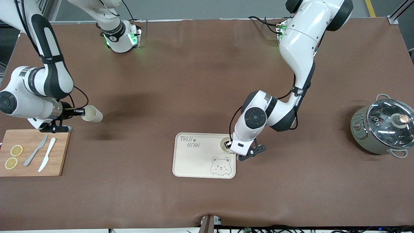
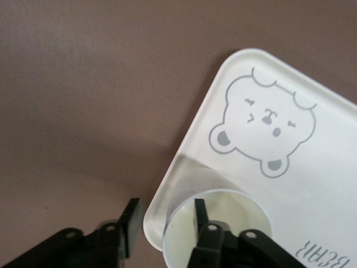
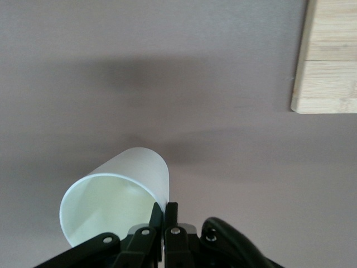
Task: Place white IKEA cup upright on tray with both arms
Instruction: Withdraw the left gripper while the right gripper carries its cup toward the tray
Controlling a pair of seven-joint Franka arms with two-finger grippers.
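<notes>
A white cup stands upright on the cream bear tray, in the tray's corner toward the left arm's end. My left gripper is open at this cup. In the left wrist view, one finger is inside the cup and the other is outside its wall, above the table just off the tray's edge. My right gripper is shut on the rim of a second white cup. It holds that cup on its side over bare table beside the cutting board. The right wrist view shows the pinch on the cup.
A wooden cutting board lies at the right arm's end with a grey knife, a white knife and two lemon slices. Its corner shows in the right wrist view. A pot with a glass lid stands at the left arm's end.
</notes>
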